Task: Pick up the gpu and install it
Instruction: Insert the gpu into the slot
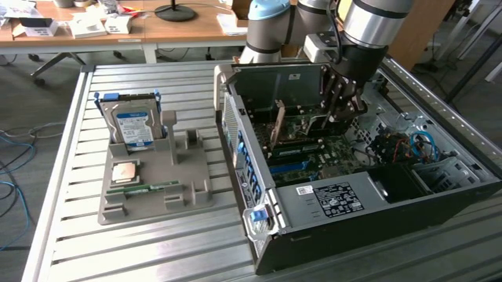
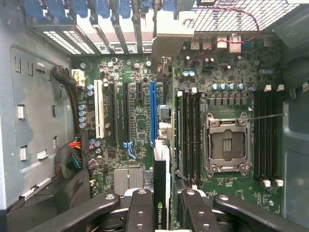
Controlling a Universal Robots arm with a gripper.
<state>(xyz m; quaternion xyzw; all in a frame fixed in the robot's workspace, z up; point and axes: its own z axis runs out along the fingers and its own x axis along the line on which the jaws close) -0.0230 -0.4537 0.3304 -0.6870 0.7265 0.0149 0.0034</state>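
Currently at the install step: end effector (image 2: 163,207) partly closed and clamped on the gpu (image 2: 161,179), held on edge inside the case (image 1: 377,235) at the exterior view's right of the worktop (image 1: 157,247). Hangs over the motherboard (image 2: 140,125), seemingly not yet seated. Sits close beside the blue slot (image 2: 153,111). Calls for squaring card edge to slot and bracket to rear opening, then a straight press. Tight room: memory slots (image 2: 190,135) just beside, case walls near.

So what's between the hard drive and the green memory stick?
A square processor chip, lying on the grey holder between the hard drive and the memory stick, in the exterior view.
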